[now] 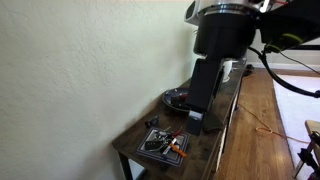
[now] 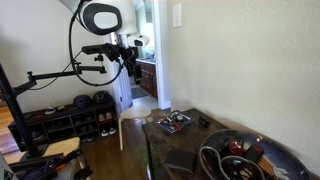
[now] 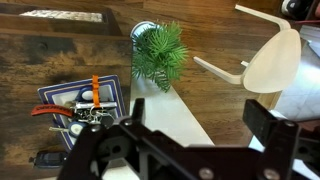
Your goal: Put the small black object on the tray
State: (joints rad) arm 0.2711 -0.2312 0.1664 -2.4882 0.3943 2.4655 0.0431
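We are recording a long dark wooden table (image 1: 215, 110) standing against a pale wall in both exterior views. The robot arm (image 2: 100, 18) is hanging raised, well above the tabletop. The bowl (image 1: 173, 97) is sitting on the table, well apart from the patterned tray (image 1: 163, 143), and is holding dark items that we cannot identify. The tray is lying flat near one end of the table, with orange-and-black bits (image 3: 95, 88) resting on it. In the wrist view the gripper (image 3: 195, 135) is showing its fingers spread wide, with nothing gripped between them. The small black object (image 2: 203, 121) is lying on the bare tabletop between tray and bowl, close to the wall and outside the tray. We are noting that it is too small for finer detail.
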